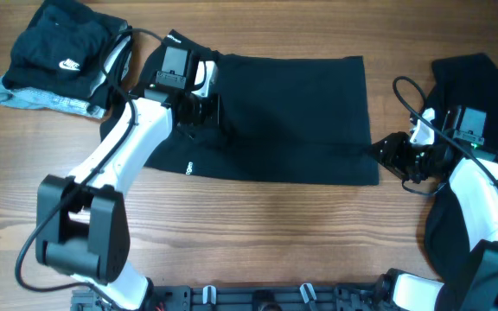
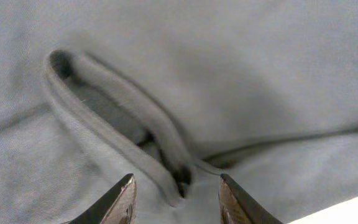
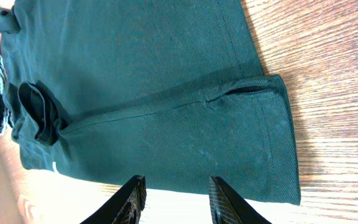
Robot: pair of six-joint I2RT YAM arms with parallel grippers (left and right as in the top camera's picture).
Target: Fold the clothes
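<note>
Wood table (image 1: 266,216) shows as a bare strip on the near side of the spread garment (image 1: 292,112). That garment is the reference: black, laid flat mid-table, with a small white label (image 1: 190,167) at its near-left edge.

Left gripper (image 1: 199,105) is above the left part of the garment. Wrist view: fingers (image 2: 124,200) sit moderately apart. A raised looped fold (image 2: 117,118) of the fabric lies beneath the gap, and neither pad visibly presses it, so no grip.

Right gripper (image 1: 386,154) is at the garment's near-right corner. Wrist view: jaws part-way apart over the hem, with nothing clamped between them.

Second black garment (image 1: 482,78) lies right of the spread one under the right arm, with wood showing between the two.

Just beside the spread garment's far-left corner is a pile: a black piece (image 1: 59,39) with a white swoosh (image 1: 68,63), on top of a grey-blue piece (image 1: 33,97).
</note>
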